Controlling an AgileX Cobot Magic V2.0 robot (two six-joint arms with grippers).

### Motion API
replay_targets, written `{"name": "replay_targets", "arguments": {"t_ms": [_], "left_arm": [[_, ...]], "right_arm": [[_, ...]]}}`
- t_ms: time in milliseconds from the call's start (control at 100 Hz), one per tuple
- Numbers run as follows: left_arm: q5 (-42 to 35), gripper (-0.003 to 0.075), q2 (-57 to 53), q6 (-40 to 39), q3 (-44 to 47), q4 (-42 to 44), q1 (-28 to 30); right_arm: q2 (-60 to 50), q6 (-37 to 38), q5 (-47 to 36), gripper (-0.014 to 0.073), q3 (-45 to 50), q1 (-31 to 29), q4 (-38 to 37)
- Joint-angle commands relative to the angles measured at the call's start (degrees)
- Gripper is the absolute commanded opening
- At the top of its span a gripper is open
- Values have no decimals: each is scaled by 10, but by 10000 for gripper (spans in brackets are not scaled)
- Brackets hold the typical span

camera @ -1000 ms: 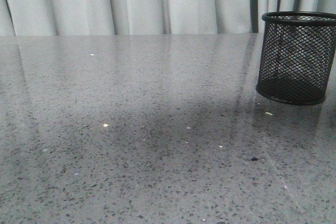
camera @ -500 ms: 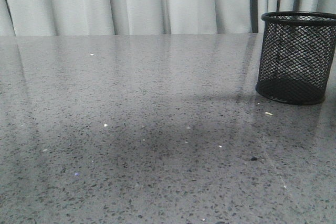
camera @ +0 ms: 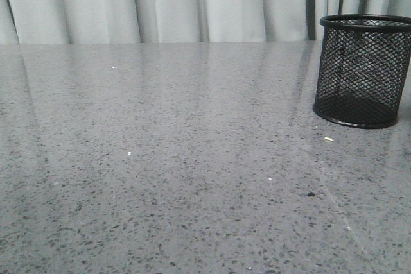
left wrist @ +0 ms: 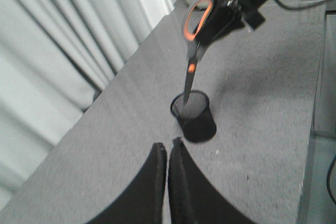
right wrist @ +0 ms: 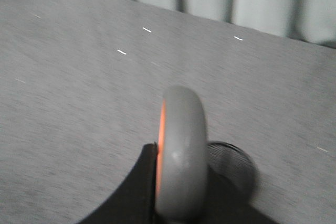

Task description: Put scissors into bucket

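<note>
Right end effector [left wrist: 212,17] is clamped on the scissors [left wrist: 191,56] by the handles, so the blades hang point-down for entry. Their tips are still well above the rim of the bucket [left wrist: 195,119], which stands upright on the desk [camera: 160,158]. Left end effector [left wrist: 168,156] hangs well back, fingers pressed together and holding nothing

Left pincer [left wrist: 168,153] hangs above the surface, fingers pressed together, gripping nothing, while the right pincer [left wrist: 223,11] is raised high, clamped on scissors [left wrist: 193,45] hanging blades-down.
</note>
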Motion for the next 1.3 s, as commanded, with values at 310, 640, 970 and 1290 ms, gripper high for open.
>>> {"name": "replay_targets", "arguments": {"t_ms": [310,640,970,1290], "left_arm": [[4,-19,-161,-39,138,10,-5],[-1,-19,-188,-67,198,10,-5],[-7,-19,-188,-79,217,8,-5],[-6,-19,-188,-109,217,8,-5]], "right_arm": [[111,27,-27,-62,-28,-3,-75],[185,27,-72,-62,-28,-1,-74],[207,27,-76,-22,-27,11,-73],[203,27,-72,415,-29,11,-69]]}}
